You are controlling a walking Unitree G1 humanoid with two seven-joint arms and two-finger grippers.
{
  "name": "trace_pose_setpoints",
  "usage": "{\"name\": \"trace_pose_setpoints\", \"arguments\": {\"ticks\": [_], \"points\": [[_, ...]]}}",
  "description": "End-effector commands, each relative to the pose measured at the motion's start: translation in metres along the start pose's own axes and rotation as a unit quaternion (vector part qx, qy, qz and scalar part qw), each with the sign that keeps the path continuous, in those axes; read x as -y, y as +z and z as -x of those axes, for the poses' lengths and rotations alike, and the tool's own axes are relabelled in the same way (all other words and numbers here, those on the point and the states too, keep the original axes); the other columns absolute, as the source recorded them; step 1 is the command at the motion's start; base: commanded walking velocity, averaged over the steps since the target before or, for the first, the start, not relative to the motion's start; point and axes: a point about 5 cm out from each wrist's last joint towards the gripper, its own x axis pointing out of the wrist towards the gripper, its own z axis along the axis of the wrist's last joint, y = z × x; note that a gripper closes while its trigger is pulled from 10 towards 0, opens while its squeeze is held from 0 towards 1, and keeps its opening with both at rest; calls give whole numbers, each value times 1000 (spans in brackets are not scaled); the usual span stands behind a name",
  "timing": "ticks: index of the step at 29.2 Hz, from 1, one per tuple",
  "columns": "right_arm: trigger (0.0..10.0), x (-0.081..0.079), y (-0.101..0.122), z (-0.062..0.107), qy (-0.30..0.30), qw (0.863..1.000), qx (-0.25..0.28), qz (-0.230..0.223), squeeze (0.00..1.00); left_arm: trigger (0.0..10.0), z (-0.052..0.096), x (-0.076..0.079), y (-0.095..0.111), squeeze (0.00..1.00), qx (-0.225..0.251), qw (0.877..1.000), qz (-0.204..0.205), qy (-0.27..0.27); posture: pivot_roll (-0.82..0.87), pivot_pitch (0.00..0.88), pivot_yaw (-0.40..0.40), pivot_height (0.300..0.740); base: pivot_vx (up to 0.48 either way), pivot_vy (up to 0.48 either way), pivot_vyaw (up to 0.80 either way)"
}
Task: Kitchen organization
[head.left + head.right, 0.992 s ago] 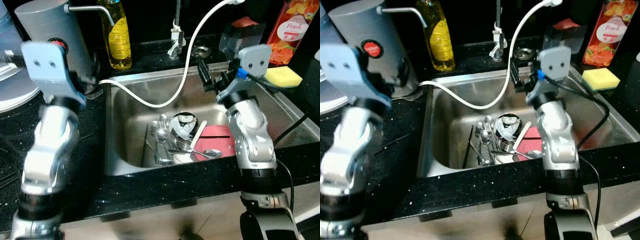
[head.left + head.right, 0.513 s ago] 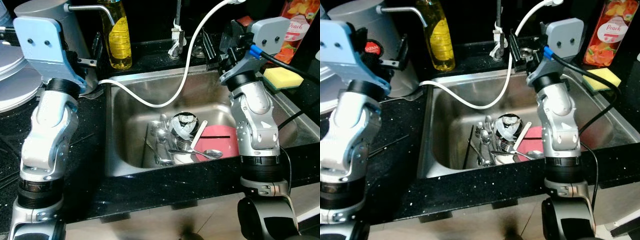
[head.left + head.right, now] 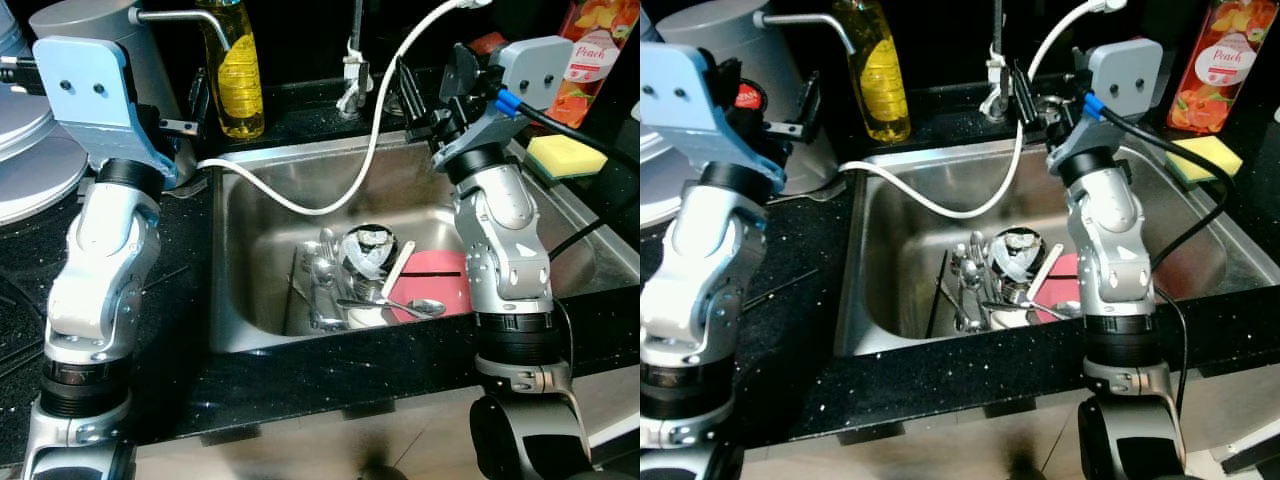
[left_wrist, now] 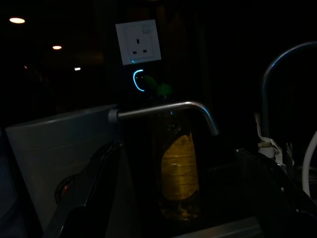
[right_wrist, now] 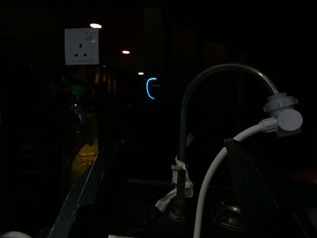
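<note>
Left eye view, sink: the steel sink (image 3: pixel 260 250) holds the task's things, a heap of cutlery (image 3: pixel 322 285), a round foil-wrapped lump (image 3: pixel 367 250) and a red board (image 3: pixel 432 285) with a spoon (image 3: pixel 400 305) across it.
Left eye view, right tool: the right tool (image 3: pixel 420 100) hangs over the sink's back rim near the tap base (image 3: pixel 352 85), fingers spread, holding nothing.
Left eye view, left tool: the left tool (image 3: pixel 185 100) is raised beside the grey dispenser (image 3: pixel 100 40) and the yellow bottle (image 3: pixel 238 70), fingers apart and empty.
Right eye view, clutter: a white hose (image 3: pixel 970 200) loops from the tap across the basin; a yellow sponge (image 3: pixel 1205 158) and a peach carton (image 3: pixel 1220 60) stand on the dark surface (image 3: pixel 940 375) to the right.
Left wrist view: dark; the dispenser's spout (image 4: pixel 168 110) and the bottle lie ahead between the open fingers.
Right wrist view: dark; the tap's curved neck (image 5: pixel 208 79) and hose coupling (image 5: pixel 282 111) lie ahead.
Step in hand, a judgement: holding both tools still, raised; best to lower the right tool straight down past the hose.
Risk: snagging the hose or knocking the cutlery heap.
</note>
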Motion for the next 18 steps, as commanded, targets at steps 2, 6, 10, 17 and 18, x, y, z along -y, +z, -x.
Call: {"name": "trace_pose_setpoints", "arguments": {"ticks": [2, 6, 10, 17, 18], "points": [[10000, -1, 1, -1, 0, 1000, 1, -5, 0, 10000, 2, 0, -4, 0, -9, 1000, -4, 2, -70, 24, 72, 740, 0, 0, 0], [10000, -2, 1, -2, -1, 1000, 3, -5, 0, 10000, 0, 0, -3, 0, -9, 1000, -4, 1, -57, 26, 78, 740, 0, 0, 0], [10000, -1, 0, 0, -4, 1000, 2, -6, 0, 10000, -1, 4, -2, 0, -6, 1000, -3, -4, -42, 25, 78, 740, 0, 0, 0], [10000, 0, 1, -1, -4, 1000, 3, -5, 0, 10000, -1, 14, -2, 0, 0, 1000, -3, -16, -41, 24, 73, 740, 0, 0, 0], [10000, 0, 1, -1, -3, 1000, 3, -4, 0, 10000, -1, 14, -3, 0, -1, 1000, -3, -16, -42, 24, 72, 740, 0, 0, 0]]}}
